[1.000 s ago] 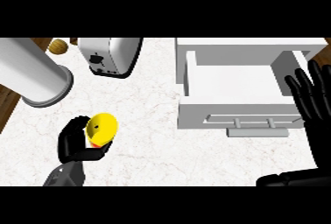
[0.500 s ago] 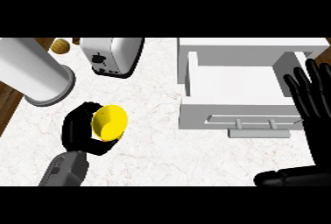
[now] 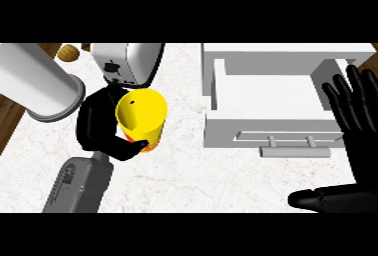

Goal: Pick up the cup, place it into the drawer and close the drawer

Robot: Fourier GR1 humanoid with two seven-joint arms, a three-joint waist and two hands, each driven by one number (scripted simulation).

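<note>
A yellow cup is held above the white counter, tilted so its top faces me. My left hand curls round it, thumb under its lower end. To the right the white drawer stands pulled out, its inside bare, with a bar handle on its front. My right hand rests open over the drawer's right side, fingers straight and pointing up the view.
A silver toaster stands just behind the cup. A large grey cylinder lies at the far left. A small brown object sits at the back. Brown floor shows beyond the counter's left edge.
My left hand has lifted the cup and carried it up the view and rightward toward the drawer. The right hand has stayed put.
</note>
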